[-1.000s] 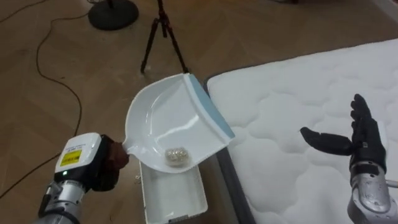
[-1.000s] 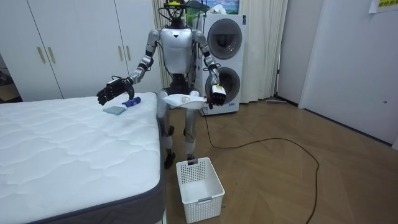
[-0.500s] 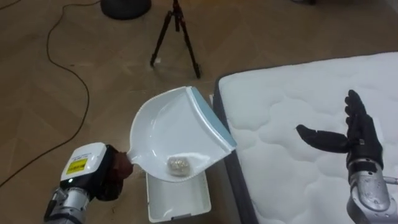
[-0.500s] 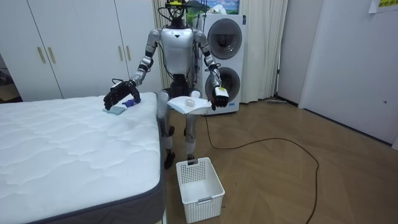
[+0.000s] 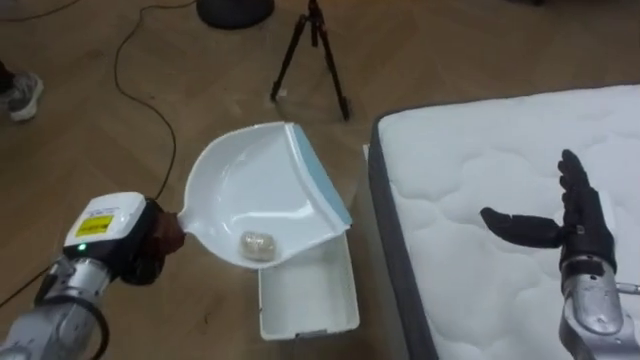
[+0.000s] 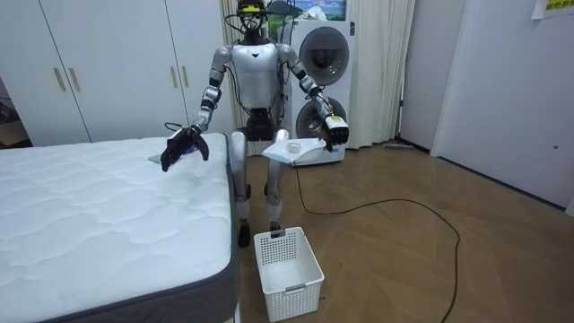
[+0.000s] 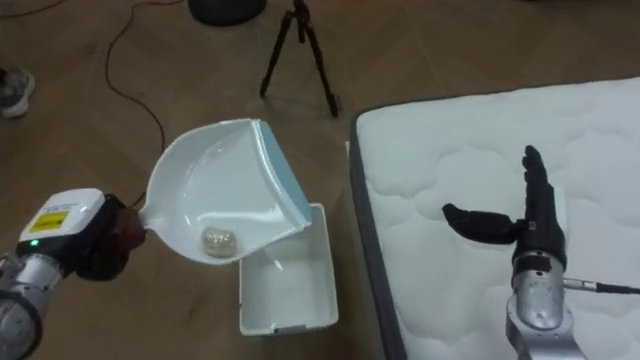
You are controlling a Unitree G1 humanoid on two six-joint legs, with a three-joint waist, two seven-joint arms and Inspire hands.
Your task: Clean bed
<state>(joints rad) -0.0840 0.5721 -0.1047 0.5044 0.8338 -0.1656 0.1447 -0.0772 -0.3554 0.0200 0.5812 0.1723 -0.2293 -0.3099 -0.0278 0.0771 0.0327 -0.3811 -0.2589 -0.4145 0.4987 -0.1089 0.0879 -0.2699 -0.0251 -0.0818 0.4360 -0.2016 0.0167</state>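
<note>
My left hand [image 5: 152, 243] is shut on the handle of a white dustpan [image 5: 260, 185] with a blue lip. It holds the pan out over the floor, off the bed's corner. A crumpled plastic ball [image 5: 258, 243] lies in the pan's low end, above the rim of a white basket [image 5: 310, 295] on the floor. My right hand [image 5: 580, 225] hovers open, thumb out, over the white mattress [image 5: 470, 160]. In the room view I stand at the bed's corner with the dustpan [image 6: 300, 151] raised at waist height and the basket [image 6: 287, 260] in front of my feet.
A black tripod [image 5: 310, 50] and a round stand base [image 5: 235, 10] are on the wooden floor beyond the dustpan. A cable [image 5: 120, 60] runs across the floor, and a person's shoe [image 5: 20, 95] is at the left edge. Stacked washing machines [image 6: 325, 90] and wardrobes [image 6: 117, 63] are behind me.
My left arm has swung the dustpan outward, toward the room view's right, with the plastic ball still in it. My right hand has dropped lower over the mattress. The eye view has shifted.
</note>
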